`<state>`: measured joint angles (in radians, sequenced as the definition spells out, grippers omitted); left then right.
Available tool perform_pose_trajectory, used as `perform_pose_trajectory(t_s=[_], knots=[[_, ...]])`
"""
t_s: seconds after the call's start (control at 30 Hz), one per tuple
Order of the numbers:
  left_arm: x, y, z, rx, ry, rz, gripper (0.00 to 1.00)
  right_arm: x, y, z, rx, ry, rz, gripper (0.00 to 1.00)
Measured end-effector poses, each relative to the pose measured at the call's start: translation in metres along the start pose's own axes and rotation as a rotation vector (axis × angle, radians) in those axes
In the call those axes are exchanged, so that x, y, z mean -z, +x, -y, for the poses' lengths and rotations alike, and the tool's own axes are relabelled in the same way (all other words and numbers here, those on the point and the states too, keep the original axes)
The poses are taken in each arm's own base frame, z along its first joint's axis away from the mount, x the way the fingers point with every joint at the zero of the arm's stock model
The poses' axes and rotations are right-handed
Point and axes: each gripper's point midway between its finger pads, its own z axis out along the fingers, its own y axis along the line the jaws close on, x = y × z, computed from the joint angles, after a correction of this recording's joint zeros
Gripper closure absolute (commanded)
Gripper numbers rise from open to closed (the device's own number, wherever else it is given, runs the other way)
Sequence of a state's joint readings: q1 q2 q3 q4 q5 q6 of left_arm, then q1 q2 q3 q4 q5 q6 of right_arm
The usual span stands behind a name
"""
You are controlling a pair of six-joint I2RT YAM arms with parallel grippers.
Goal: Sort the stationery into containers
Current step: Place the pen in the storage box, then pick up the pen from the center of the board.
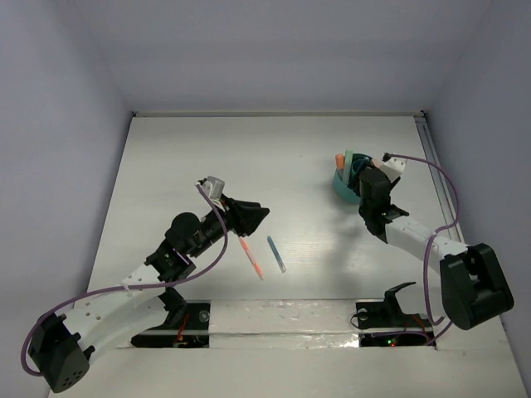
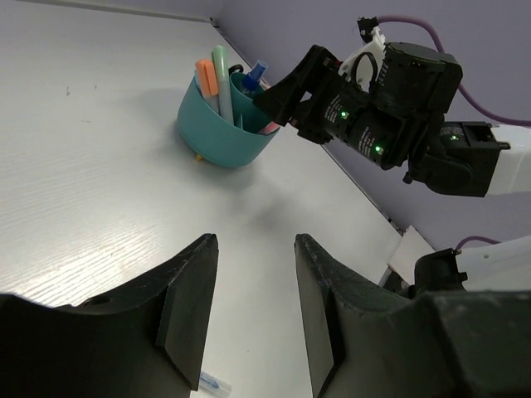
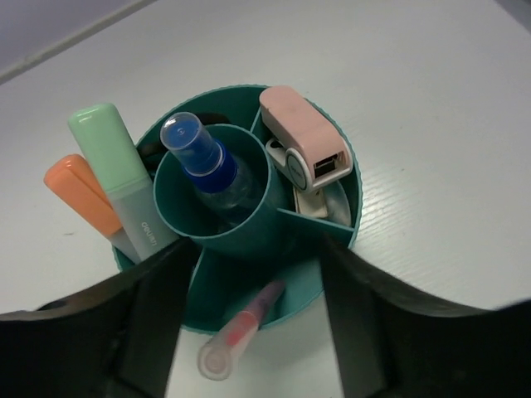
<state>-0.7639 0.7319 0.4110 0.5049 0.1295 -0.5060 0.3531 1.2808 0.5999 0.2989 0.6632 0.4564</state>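
The teal organiser cup stands at the right of the table. In the right wrist view the cup holds a green marker, an orange marker, a blue-capped bottle in its centre well and a pink item. A pinkish translucent stick leans in the near compartment, over the rim. My right gripper is open just above it, its fingers clear of the stick. My left gripper is open and empty above the table's middle. An orange pen and a blue pen lie below it.
In the left wrist view the cup stands ahead with the right gripper over its right side. A blue pen's tip shows under the left fingers. A white rail runs along the table's right edge.
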Motion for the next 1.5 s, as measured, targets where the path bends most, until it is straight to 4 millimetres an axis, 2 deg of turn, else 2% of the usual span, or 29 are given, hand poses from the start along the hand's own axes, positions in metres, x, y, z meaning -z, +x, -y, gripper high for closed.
perform_pose_trajectory(t_s=[0.03,0.13,0.33,0.4,0.47,0.53,0.67,0.73,0.8,0.9,0.97,1.0,1.03,1.07,1.13,1.2,1.27,1.4,1.5], knots=[[0.000,-0.001,0.000,-0.001,0.000,0.002,0.62,0.001,0.000,0.000,-0.003,-0.002,-0.004,0.20],[0.000,-0.001,0.000,-0.001,-0.001,0.004,0.62,0.007,-0.005,0.000,-0.013,-0.011,-0.004,0.11],[0.000,-0.002,-0.001,-0.003,-0.009,0.009,0.62,0.022,-0.029,-0.004,-0.029,-0.056,0.025,0.09],[0.001,-0.003,-0.003,-0.003,-0.019,0.014,0.65,0.027,-0.038,-0.009,-0.031,-0.088,0.033,0.13],[0.002,-0.005,-0.004,-0.002,-0.029,0.020,0.69,0.034,-0.048,-0.018,-0.023,-0.139,0.032,0.50],[0.003,-0.006,-0.006,-0.001,-0.041,0.027,0.76,0.041,-0.054,-0.031,-0.016,-0.210,0.013,1.00],[0.004,-0.008,-0.012,0.008,-0.083,0.035,0.92,0.057,-0.055,-0.062,0.004,-0.374,-0.060,1.00],[0.004,-0.009,-0.018,0.011,-0.113,0.040,0.97,0.069,-0.040,-0.083,0.044,-0.467,-0.134,1.00],[0.004,-0.010,-0.023,0.018,-0.146,0.043,1.00,0.086,-0.015,-0.108,0.106,-0.565,-0.228,1.00],[0.006,-0.007,-0.034,0.034,-0.206,0.040,1.00,0.126,0.042,-0.146,0.229,-0.724,-0.396,0.97],[0.007,-0.004,-0.042,0.050,-0.248,0.038,1.00,0.155,0.086,-0.165,0.325,-0.804,-0.511,0.90],[0.008,-0.003,-0.046,0.057,-0.269,0.037,1.00,0.170,0.109,-0.171,0.377,-0.837,-0.567,0.82],[0.009,-0.001,-0.051,0.064,-0.294,0.035,1.00,0.180,0.126,-0.174,0.419,-0.854,-0.607,0.67],[0.011,0.002,-0.055,0.072,-0.320,0.030,1.00,0.193,0.146,-0.176,0.465,-0.873,-0.657,0.59],[0.015,0.005,-0.065,0.090,-0.375,0.026,0.94,0.207,0.173,-0.173,0.550,-0.883,-0.726,0.44],[0.020,0.009,-0.074,0.108,-0.427,0.023,0.84,0.213,0.189,-0.173,0.610,-0.876,-0.768,0.40],[0.025,0.011,-0.081,0.128,-0.473,0.028,0.75,0.214,0.196,-0.177,0.641,-0.867,-0.785,0.40],[0.036,0.019,-0.092,0.164,-0.535,0.028,0.64,0.211,0.205,-0.181,0.670,-0.846,-0.796,0.44],[0.042,0.030,-0.102,0.185,-0.583,0.006,0.61,0.206,0.216,-0.177,0.695,-0.817,-0.811,0.50]])
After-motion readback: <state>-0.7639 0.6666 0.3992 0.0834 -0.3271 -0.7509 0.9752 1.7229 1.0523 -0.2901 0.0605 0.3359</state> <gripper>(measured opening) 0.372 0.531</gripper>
